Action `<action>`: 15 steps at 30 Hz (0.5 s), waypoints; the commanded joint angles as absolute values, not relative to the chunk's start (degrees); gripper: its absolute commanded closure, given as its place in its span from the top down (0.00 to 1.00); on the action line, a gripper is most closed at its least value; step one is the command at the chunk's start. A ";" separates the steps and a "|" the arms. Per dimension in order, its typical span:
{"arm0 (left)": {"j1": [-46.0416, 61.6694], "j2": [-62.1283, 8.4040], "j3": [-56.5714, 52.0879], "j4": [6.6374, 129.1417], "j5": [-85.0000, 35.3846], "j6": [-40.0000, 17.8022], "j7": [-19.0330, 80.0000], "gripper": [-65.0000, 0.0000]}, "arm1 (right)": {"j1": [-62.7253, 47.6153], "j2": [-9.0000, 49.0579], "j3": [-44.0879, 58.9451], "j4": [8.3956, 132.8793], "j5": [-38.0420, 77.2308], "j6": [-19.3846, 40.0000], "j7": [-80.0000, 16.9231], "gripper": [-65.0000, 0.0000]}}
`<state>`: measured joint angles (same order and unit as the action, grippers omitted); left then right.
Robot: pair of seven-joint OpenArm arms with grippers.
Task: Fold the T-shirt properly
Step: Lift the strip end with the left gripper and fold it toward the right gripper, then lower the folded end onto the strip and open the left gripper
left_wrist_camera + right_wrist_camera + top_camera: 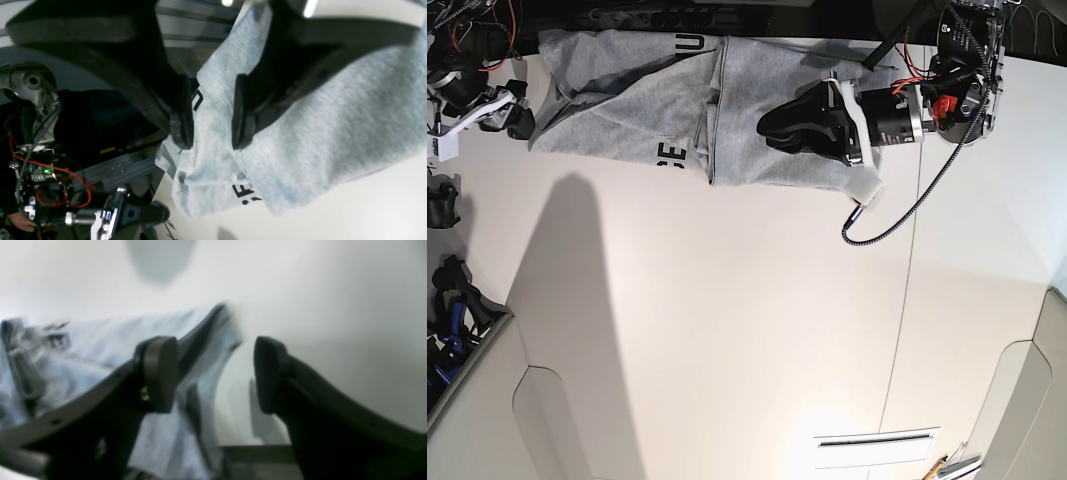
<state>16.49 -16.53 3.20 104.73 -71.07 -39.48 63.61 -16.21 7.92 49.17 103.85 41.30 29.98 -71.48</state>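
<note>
The light heather-grey T-shirt (627, 110) lies crumpled and partly folded along the far edge of the white table (727, 330), with dark block letters (672, 153) showing. My left gripper (769, 130) is over the shirt's right part. In the left wrist view this gripper (211, 116) is open, its fingers apart just above the cloth (317, 133), with letters (243, 193) below. My right gripper (517, 115) is at the shirt's left end. In the right wrist view it (213, 373) is open and empty, and the shirt's edge (83, 350) lies behind its left finger (160, 373).
A black cable (897, 215) loops from the left arm onto the table. Electronics with red wires (43, 170) sit beyond the table edge. A white strip (877, 437) lies near the front right. Blue items (452, 320) sit off the table's left side.
</note>
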 commanded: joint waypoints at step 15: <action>15.99 -17.17 3.09 105.69 -71.96 -40.00 62.78 0.35 | -22.61 9.80 49.63 101.08 50.26 31.97 -73.10 0.55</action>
<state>16.45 -16.86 3.22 104.73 -70.50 -39.48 63.64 -22.41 8.88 49.17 100.27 48.88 31.75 -73.60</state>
